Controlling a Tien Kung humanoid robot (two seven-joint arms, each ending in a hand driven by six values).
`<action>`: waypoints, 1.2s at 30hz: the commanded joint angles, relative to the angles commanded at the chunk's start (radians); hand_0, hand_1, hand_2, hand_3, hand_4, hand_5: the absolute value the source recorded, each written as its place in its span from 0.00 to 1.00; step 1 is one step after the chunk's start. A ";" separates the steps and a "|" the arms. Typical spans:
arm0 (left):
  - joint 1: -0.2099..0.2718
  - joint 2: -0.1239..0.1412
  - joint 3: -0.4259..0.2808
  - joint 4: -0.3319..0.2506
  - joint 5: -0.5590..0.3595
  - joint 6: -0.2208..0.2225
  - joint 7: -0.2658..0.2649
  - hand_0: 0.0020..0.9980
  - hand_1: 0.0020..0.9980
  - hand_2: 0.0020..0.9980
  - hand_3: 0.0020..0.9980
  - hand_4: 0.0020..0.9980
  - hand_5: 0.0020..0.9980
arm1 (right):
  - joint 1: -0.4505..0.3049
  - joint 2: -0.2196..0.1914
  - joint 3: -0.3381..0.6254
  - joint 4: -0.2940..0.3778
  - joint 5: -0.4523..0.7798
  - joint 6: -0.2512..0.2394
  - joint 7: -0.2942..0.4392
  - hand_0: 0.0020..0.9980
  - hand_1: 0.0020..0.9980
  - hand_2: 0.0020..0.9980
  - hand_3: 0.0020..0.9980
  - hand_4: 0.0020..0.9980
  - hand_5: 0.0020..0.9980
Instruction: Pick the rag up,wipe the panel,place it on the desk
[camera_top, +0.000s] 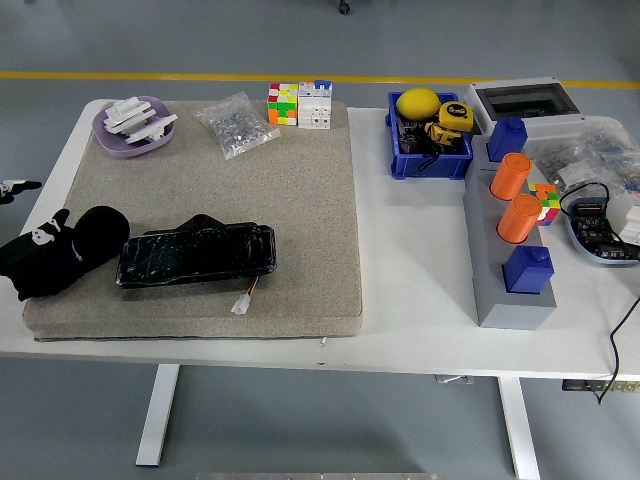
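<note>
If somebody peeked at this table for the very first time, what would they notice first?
Probably the two bright orange cylinders standing on the long grey block on the right side of the table. Next, the shiny black panel lying on the big grey mat near the front left, with the robot's black left hand and a black rag just beside it. At the back sits a yellow ball in a blue bin.

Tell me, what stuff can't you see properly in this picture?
- Head view: the left hand is black against the black rag; its grip cannot be told.
- Right hand: outside the picture.
- Clear bag: contents too small.
- Black panel: its wrapping hides the surface.
- Grey tray: cut by the right edge.
</note>
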 joint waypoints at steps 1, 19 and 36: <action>-0.003 0.000 0.002 0.001 0.001 -0.001 0.001 0.78 0.80 0.76 0.68 0.84 0.42 | 0.002 0.001 0.003 0.000 -0.001 0.000 0.001 0.77 0.64 0.68 0.61 1.00 0.49; -0.100 0.010 0.064 0.074 0.057 -0.006 -0.012 0.78 0.80 0.77 0.69 0.85 0.42 | 0.028 -0.002 0.025 0.000 -0.006 0.015 0.013 0.77 0.64 0.68 0.61 1.00 0.49; -0.143 0.008 0.076 0.108 0.259 -0.020 0.034 0.82 0.84 0.79 0.69 0.85 0.42 | 0.028 -0.005 0.071 0.000 -0.050 0.011 0.015 0.77 0.65 0.68 0.61 1.00 0.49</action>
